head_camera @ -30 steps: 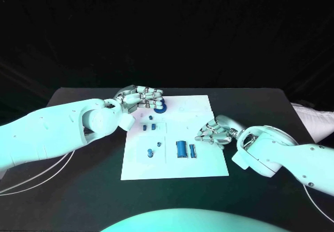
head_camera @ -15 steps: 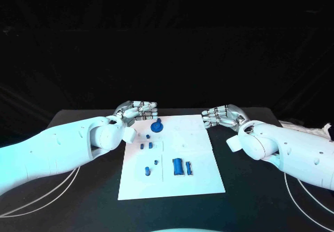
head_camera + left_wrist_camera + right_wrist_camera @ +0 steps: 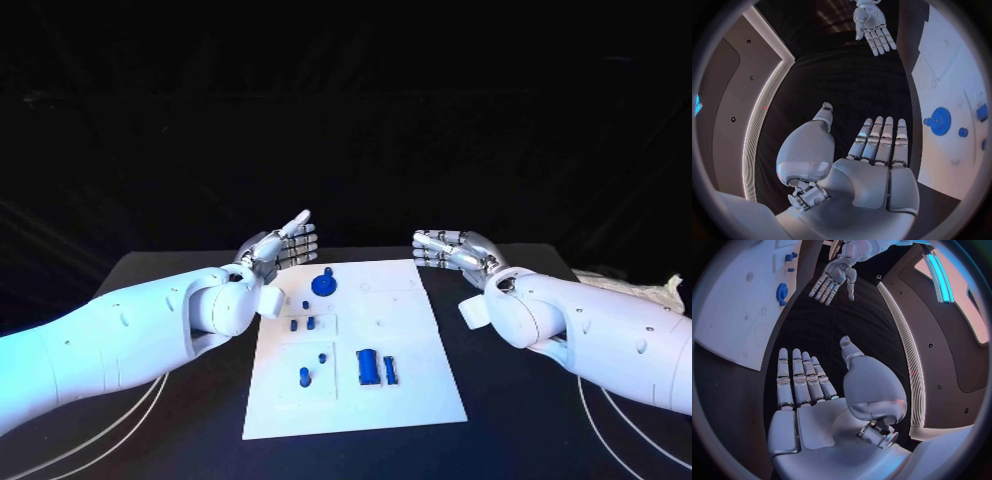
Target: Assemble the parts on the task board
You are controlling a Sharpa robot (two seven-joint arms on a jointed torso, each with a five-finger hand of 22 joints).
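On the black bench (image 3: 173, 262) the white task board (image 3: 418, 390) lies lengthwise away from the robot, and the parts sit on it in loose groups. Nearest are two upright blue pieces (image 3: 376, 367) side by side with a small blue peg (image 3: 304, 377) to their left. Further along, a few small blue pegs (image 3: 300, 324) stand in the left strip of the board. Beyond those, near the far end, the blue gear (image 3: 325, 285) rests on the board with nothing touching it.

A second ago the left hand was curled over the gear at the far corner and the right hand hovered low beside the two upright pieces; both have since moved clear to the far edge. I take that to mean the gear has just been seated and released, so one placement looks finished while the near pieces still wait.

The left hand (image 3: 280, 243) now floats off the board's far left corner, fingers straight and spread, palm bare, holding nothing. The right hand (image 3: 451, 248) hovers off the far right corner, fingers likewise apart and extended, touching neither board nor part
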